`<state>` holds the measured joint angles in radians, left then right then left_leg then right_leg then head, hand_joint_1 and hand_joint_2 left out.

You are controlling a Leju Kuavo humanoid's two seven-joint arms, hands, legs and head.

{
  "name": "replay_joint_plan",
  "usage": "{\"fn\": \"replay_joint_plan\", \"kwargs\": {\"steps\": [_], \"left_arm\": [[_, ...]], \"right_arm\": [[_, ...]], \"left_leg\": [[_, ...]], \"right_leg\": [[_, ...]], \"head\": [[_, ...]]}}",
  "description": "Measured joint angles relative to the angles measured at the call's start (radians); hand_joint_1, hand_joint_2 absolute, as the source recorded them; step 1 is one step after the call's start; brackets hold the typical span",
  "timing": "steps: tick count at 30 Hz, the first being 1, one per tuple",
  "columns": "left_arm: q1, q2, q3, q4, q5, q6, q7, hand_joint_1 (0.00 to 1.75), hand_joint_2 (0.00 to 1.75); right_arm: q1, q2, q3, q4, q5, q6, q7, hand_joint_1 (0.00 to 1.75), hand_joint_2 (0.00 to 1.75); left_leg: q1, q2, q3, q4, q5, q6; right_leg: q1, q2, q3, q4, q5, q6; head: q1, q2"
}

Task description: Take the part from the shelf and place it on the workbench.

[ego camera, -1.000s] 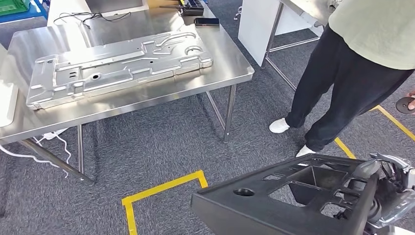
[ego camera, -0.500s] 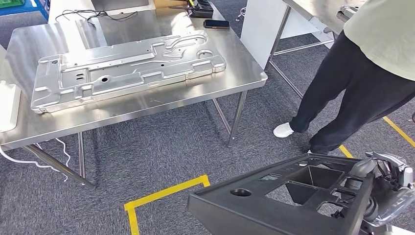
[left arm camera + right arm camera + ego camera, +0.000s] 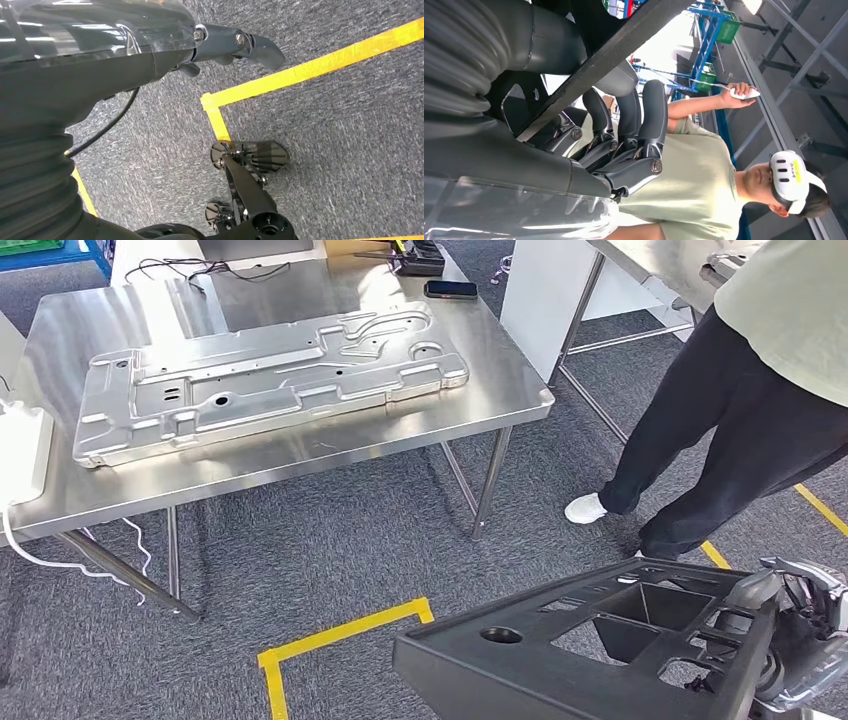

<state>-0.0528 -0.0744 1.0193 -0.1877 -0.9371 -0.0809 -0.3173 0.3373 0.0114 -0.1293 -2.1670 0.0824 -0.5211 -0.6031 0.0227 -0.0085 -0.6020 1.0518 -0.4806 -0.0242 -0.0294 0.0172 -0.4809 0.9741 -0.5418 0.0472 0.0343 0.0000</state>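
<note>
1. Near the yellow floor tape (image 3: 340, 635), the right hand (image 3: 790, 640) grips a black plastic part (image 3: 560, 650).
2. Beyond the tape stands a steel counter (image 3: 330, 445) bearing a metal panel (image 3: 260, 380).
3. Left hand (image 3: 235, 42): open and empty.
4. A person (image 3: 740, 420) stands beside the counter.

Black part held low over grey carpet, steel workbench beyond.

The right hand (image 3: 790, 650) grips the near right edge of the black part (image 3: 590, 650), a flat moulded frame with cut-outs. On the far left stands the workbench (image 3: 500, 405), carrying a long stamped metal panel (image 3: 270, 380) and a dark phone (image 3: 450, 289) at its far edge. Yellow floor tape (image 3: 340, 635) marks a corner between them. A person (image 3: 740, 410) in dark trousers stands at the right.
</note>
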Motion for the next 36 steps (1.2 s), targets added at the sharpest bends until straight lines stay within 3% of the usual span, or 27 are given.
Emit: {"fn": "replay_joint_plan", "kwargs": {"steps": [36], "left_arm": [[0.000, 0.000, 0.002, 0.000, 0.002, -0.002, 0.001, 0.00, 1.75]], "right_arm": [[0.000, 0.000, 0.000, 0.000, 0.013, -0.002, 0.003, 1.75, 1.75]], "left_leg": [[0.001, 0.000, 0.014, -0.021, 0.005, -0.002]], "right_leg": [[0.001, 0.000, 0.010, -0.011, 0.001, -0.001]], "head": [[-0.002, 0.000]]}}
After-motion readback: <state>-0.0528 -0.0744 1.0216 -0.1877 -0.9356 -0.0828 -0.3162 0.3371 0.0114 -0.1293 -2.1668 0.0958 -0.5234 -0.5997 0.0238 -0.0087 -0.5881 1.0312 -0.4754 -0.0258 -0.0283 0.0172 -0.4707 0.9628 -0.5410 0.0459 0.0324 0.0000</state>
